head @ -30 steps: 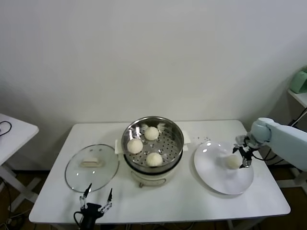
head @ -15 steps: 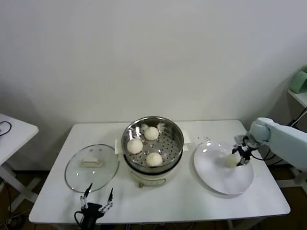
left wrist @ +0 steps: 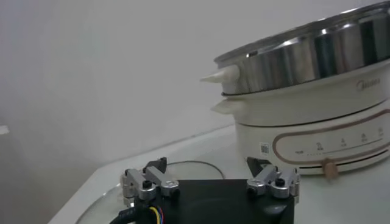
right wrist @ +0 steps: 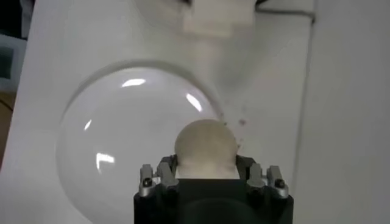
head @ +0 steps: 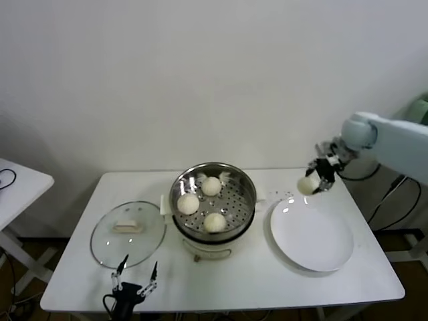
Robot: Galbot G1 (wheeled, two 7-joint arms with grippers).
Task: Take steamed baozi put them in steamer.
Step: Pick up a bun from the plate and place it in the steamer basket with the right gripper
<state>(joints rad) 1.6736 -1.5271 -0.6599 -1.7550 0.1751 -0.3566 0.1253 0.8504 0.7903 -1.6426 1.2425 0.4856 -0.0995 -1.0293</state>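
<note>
My right gripper [head: 315,178] is shut on a cream-white baozi [head: 307,185], held in the air over the far edge of the white plate [head: 311,239]; the right wrist view shows that baozi [right wrist: 205,148] pinched between the fingers above the plate [right wrist: 122,140]. Three more baozi [head: 212,186] lie in the steel steamer [head: 212,198] at the table's middle, left of the held one. My left gripper [head: 134,275] hangs open at the table's near edge, beside the glass lid [head: 128,230]. The left wrist view shows the steamer [left wrist: 311,67] on its cream base.
The glass lid with a cream handle lies flat to the left of the steamer. A second white table [head: 17,184] stands at the far left. A black cable [head: 391,200] hangs beyond the table's right end, and the wall stands close behind.
The right gripper closed on the last baozi on the plate and lifted it up and back toward the left. The plate now holds nothing. The left arm stayed put.
</note>
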